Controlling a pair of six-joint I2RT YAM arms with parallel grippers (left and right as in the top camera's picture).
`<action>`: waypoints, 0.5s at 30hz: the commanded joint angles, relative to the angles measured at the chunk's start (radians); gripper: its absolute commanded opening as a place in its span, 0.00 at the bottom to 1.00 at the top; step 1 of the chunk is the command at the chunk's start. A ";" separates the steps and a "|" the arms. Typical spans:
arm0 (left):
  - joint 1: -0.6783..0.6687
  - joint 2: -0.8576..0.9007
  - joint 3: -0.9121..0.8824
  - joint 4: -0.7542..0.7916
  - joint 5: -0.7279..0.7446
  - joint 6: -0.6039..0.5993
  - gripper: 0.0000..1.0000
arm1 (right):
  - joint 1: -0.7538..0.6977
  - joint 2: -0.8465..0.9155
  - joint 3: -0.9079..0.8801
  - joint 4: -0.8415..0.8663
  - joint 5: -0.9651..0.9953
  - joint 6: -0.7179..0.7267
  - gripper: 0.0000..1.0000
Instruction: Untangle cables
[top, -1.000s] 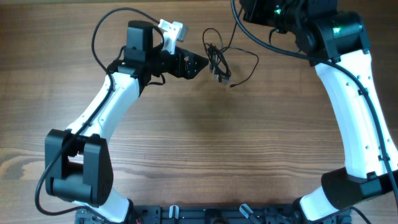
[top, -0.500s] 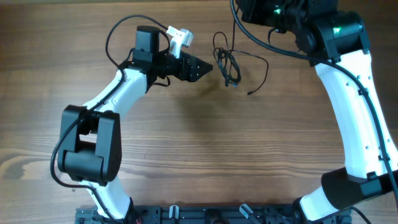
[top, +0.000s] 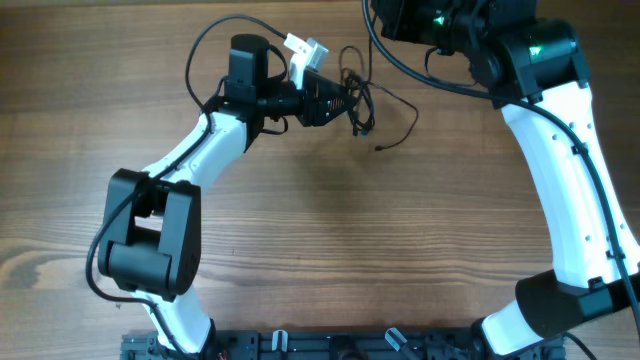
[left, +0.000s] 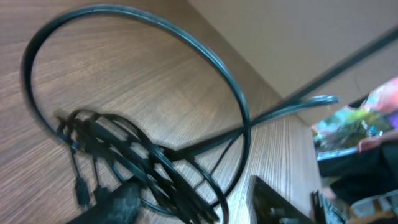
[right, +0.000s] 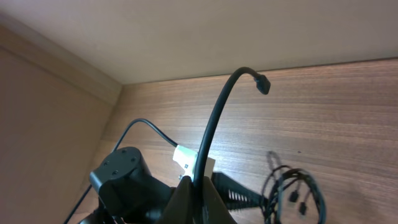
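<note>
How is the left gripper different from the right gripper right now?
The left gripper stands open around the tangled bundle; the right gripper is shut on one cable. The left gripper is well above the table; the right gripper is up higher, its cable's plug poking upward. Both are black.

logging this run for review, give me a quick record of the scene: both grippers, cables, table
left gripper: jaws apart, straddling the tangle; no firm grip visible
right gripper: shut on held cable, plug end sticking out free
tangle: hangs above the wooden table, far side, one strand trailing right
arms: left reaches the tangle, right is up at the far edge
</note>
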 joint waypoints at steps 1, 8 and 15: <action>-0.004 0.004 0.005 0.005 0.024 0.002 0.35 | 0.002 -0.009 0.016 0.008 -0.021 0.005 0.04; -0.004 0.004 0.005 0.005 0.020 0.002 0.32 | 0.002 -0.009 0.016 0.009 -0.021 0.005 0.05; -0.004 0.004 0.005 0.004 0.021 0.002 0.40 | 0.002 -0.009 0.016 0.009 -0.021 0.015 0.05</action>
